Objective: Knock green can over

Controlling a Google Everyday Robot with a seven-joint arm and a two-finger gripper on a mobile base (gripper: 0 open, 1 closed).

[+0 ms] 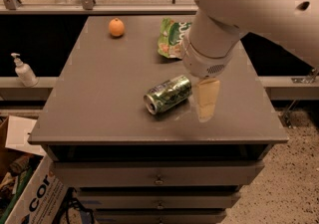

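The gripper [206, 111] hangs low over the right-hand middle of the bench [94, 103], pointing straight down from the thick white arm [234, 9] that comes in from the upper right. Only a pale tan tapered piece shows below the round wrist, with its tip close to the bench top. From this view I cannot tell whether the jaws are apart or together, and nothing is held in them. Just left of the gripper lies the green can [168, 93], tipped over on its side near the middle of the bench. Its long axis runs diagonally from front-left to back-right. The silver top with the pull-tab faces front-left, toward the bench's near edge, and the base points back-right toward the gripper. That base end sits right beside the tan piece, but whether the two touch cannot be made out. Further back, partly hidden behind the wrist, a flat green snack bag [171, 36] lies near the far edge. An orange [116, 27] sits well apart at the far left corner. Off the bench, a white pump bottle [22, 70] stands on a ledge to the left, and a cardboard box [30, 200] sits on the floor at lower left, beside the bench's drawers [159, 175].
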